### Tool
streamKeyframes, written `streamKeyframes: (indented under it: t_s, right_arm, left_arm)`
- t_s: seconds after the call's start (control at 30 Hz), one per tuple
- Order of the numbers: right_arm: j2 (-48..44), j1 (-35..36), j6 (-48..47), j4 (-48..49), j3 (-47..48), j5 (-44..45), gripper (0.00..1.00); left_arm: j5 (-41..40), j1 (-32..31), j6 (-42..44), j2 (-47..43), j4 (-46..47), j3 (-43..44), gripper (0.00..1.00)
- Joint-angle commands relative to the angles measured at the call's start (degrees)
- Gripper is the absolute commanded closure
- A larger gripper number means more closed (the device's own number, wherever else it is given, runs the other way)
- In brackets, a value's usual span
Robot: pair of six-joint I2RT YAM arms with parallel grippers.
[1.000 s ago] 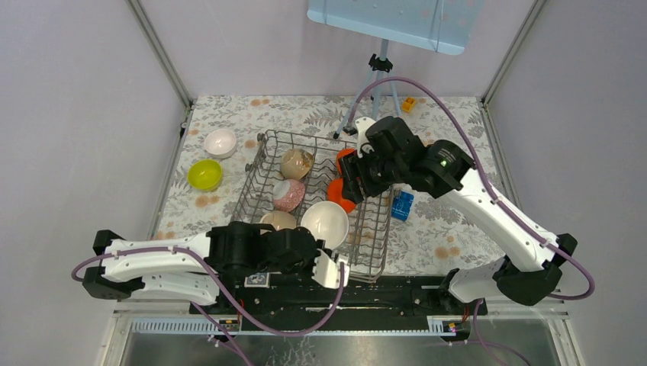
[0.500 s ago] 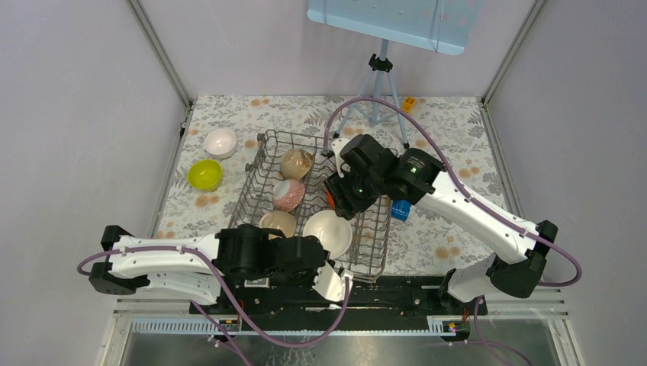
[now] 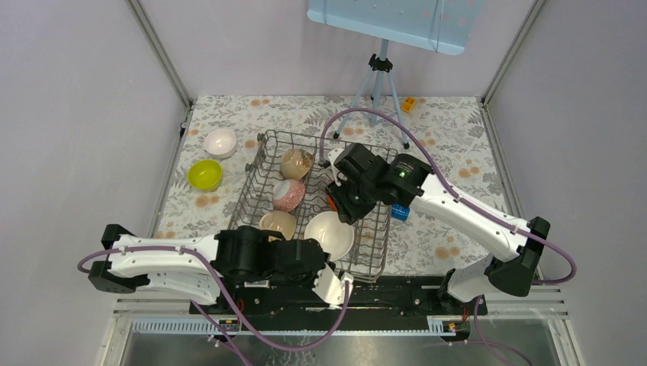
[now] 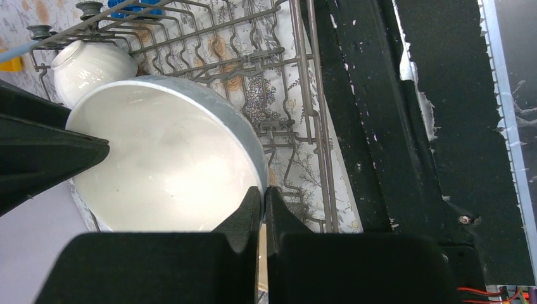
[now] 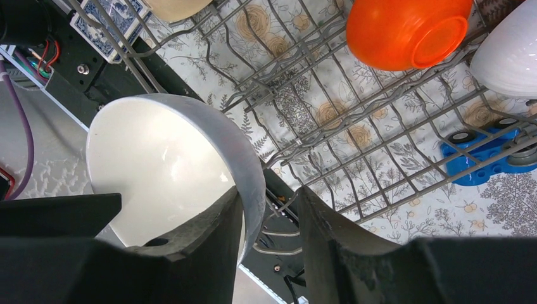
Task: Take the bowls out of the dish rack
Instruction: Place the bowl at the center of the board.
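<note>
The grey wire dish rack (image 3: 371, 252) holds several bowls. My left gripper (image 3: 330, 261) (image 4: 264, 192) is shut on the near rim of a large white bowl (image 3: 329, 232) (image 4: 164, 164) at the rack's near end, tilted up. My right gripper (image 3: 341, 210) (image 5: 269, 209) straddles the far rim of that same white bowl (image 5: 164, 164). One finger is inside and one outside, with a gap left on the outer side. An orange bowl (image 5: 405, 31) lies on the tines just behind, mostly hidden under the right arm from above.
Also in the rack are two beige bowls (image 3: 296, 162) (image 3: 278, 222), a pink bowl (image 3: 288, 194) and a white bowl (image 5: 506, 57). A white bowl (image 3: 220, 142) and a lime bowl (image 3: 204, 174) sit left of it. A blue block (image 3: 400, 212) lies to its right and a tripod (image 3: 379, 69) stands behind it.
My right arm swung from above the orange bowl toward the near left and came down over the white bowl's rim, its jaws narrowing. The left gripper kept its hold on the bowl.
</note>
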Motion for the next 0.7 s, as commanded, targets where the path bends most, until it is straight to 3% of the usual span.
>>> streamKeyframes:
  t_s: [0.0,0.2,0.4,0.5,0.53,0.6,0.67]
  right_arm:
    - [0.6,0.9,-0.8,1.1,-0.9,-0.7,0.57]
    - [0.9,1.4,-0.4,1.7,-1.5,-1.3,0.66]
    - [0.4,1.6,0.5,2.4,-2.1,-1.4,0.83]
    - [-0.5,1.6,1.7,3.3,-2.9,-0.8,1.0]
    - [-0.7,1.6,2.0,3.4,-3.1,-0.7,1.0]
    - [-1.3,1.5,2.8,3.6,-3.2,0.0,1.0]
    - [-2.3,1.6,3.5,3.9,-3.3,1.2,1.0]
  left_arm:
    - [-2.8,-0.4,1.4,-0.4,2.8,3.0,1.0]
    - [-3.2,-0.5,0.9,-0.3,2.9,2.8,1.0]
    - [-4.9,-0.5,-0.9,-0.8,5.0,1.5,1.0]
    - [-5.8,-0.5,-2.3,-1.1,5.8,0.9,1.0]
    - [-6.2,-0.5,-2.8,-1.4,6.2,0.7,1.0]
    - [-7.3,-0.5,-4.1,-2.1,7.2,0.2,0.93]
    - [-8.8,-0.5,-5.7,-3.2,8.7,-0.4,0.64]
